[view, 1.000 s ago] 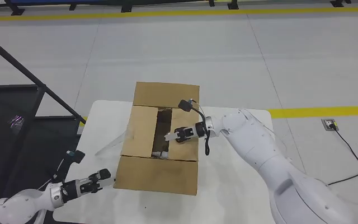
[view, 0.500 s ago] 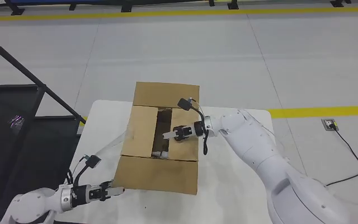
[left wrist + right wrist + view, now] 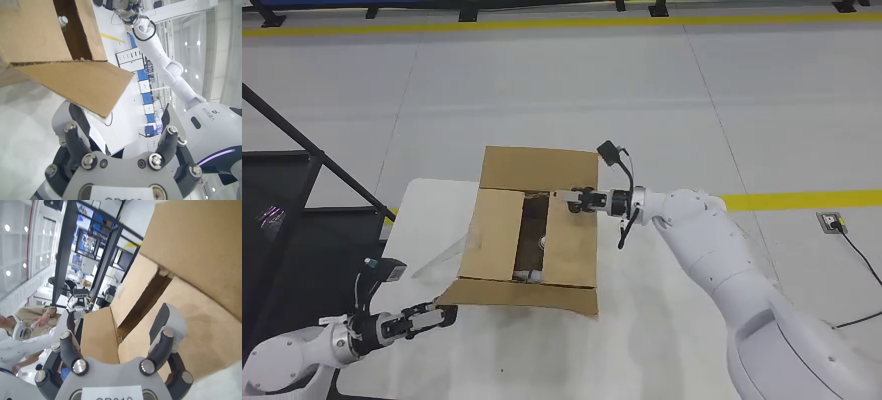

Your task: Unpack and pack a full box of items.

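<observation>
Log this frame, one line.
box: flaps partly open | left gripper: jaws open, at near flap | right gripper: jaws open, at inner flap

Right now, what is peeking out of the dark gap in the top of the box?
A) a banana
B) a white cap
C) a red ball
B: a white cap sits inside the gap between the flaps of the cardboard box.

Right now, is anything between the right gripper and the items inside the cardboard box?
Yes. Two brown cardboard flaps lie across the top of the brown cardboard box; the right gripper is at the far edge of one. Only a narrow gap opens onto the white-capped bottle inside.
</observation>
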Available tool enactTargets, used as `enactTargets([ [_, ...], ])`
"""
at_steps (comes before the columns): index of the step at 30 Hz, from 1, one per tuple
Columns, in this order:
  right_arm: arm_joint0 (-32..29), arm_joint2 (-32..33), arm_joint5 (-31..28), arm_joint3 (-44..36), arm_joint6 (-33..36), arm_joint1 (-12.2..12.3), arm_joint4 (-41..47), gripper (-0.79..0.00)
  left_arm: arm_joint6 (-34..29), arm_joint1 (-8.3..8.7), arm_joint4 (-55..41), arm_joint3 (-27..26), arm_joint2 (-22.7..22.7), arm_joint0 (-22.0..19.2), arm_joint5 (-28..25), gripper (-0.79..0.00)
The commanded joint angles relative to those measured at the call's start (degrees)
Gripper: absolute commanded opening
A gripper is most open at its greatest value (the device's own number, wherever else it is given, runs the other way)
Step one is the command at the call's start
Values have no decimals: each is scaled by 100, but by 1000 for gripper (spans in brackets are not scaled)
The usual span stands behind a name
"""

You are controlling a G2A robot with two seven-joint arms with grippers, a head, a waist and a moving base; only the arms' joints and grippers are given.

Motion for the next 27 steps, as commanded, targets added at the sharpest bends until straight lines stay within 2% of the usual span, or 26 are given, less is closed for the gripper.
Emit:
enactTargets([
  [1,43,62,107,141,-258,32,-13,0,266,-17,13,-109,82,-50,20,0],
  [6,51,105,337,246,-1021,77,-254,0,974,-54,263,-267,235,-181,58,0],
  [19,51,105,337,246,-1021,77,-254,0,974,-54,263,-267,235,-181,58,0],
  [20,51,105,337,246,-1021,77,-254,0,1199,-59,344,-211,218,-249,117,0],
  [21,51,105,337,246,-1021,77,-254,0,1626,-81,635,-205,335,-408,279,0],
  [22,51,105,337,246,-1021,77,-254,0,1780,-98,796,-245,473,-487,335,0],
  [27,51,105,337,246,-1021,77,-254,0,1859,-107,940,-250,562,-544,327,0],
])
